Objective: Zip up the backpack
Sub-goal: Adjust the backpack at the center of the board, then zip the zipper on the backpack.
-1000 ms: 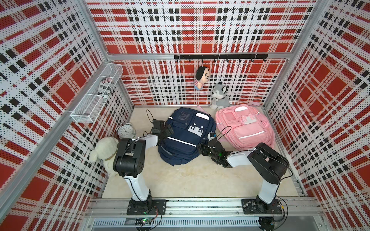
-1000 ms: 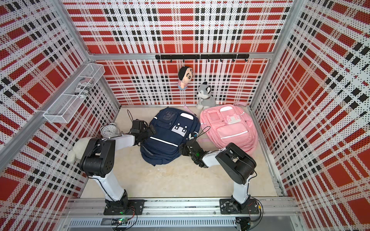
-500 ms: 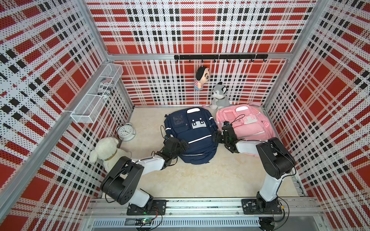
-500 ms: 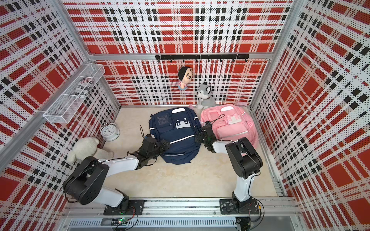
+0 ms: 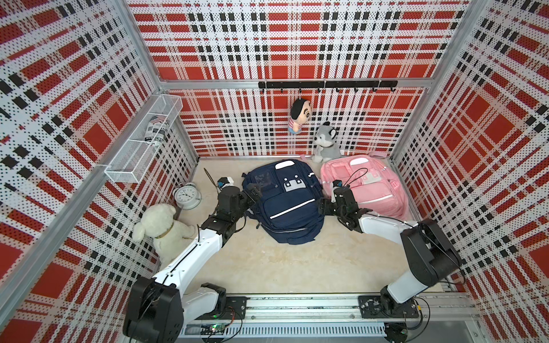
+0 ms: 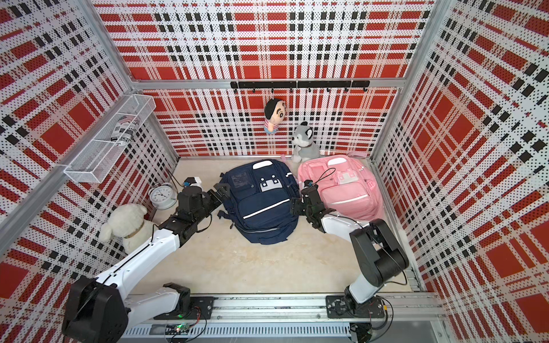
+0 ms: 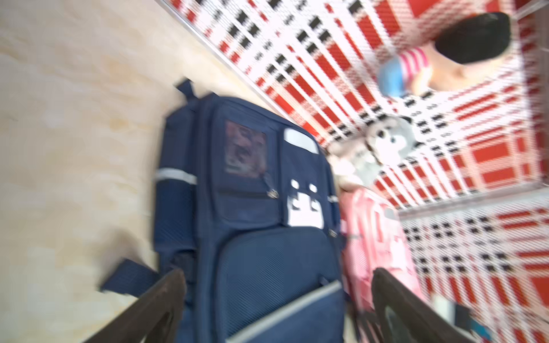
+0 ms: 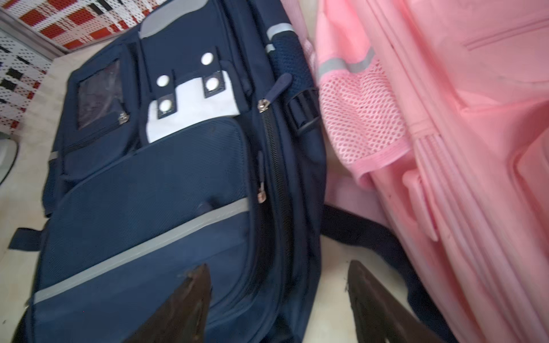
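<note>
The navy backpack point(image 5: 285, 205) point(image 6: 261, 202) lies flat on the floor in both top views, top end toward the back wall. My left gripper point(image 5: 254, 190) point(image 6: 221, 190) stands open beside its upper left side, the fingers apart with the bag's front point(image 7: 267, 237) beyond them. My right gripper point(image 5: 322, 205) point(image 6: 294, 205) is open at the bag's right edge, holding nothing. In the right wrist view its open gripper point(image 8: 279, 267) straddles the side seam; a dark zipper point(image 8: 274, 160) runs along that side, with a slider point(image 8: 263, 105) at its far end.
A pink backpack point(image 5: 365, 190) point(image 8: 445, 148) lies tight against the navy one's right side. An alarm clock point(image 5: 187, 196) and a white plush dog point(image 5: 162, 228) sit by the left wall. A husky plush point(image 5: 326, 142) sits at the back, under a hanging doll point(image 5: 298, 114).
The navy backpack has turned from slanted to straight. My left gripper has lifted higher beside its left side. The right gripper stays at the right edge.
</note>
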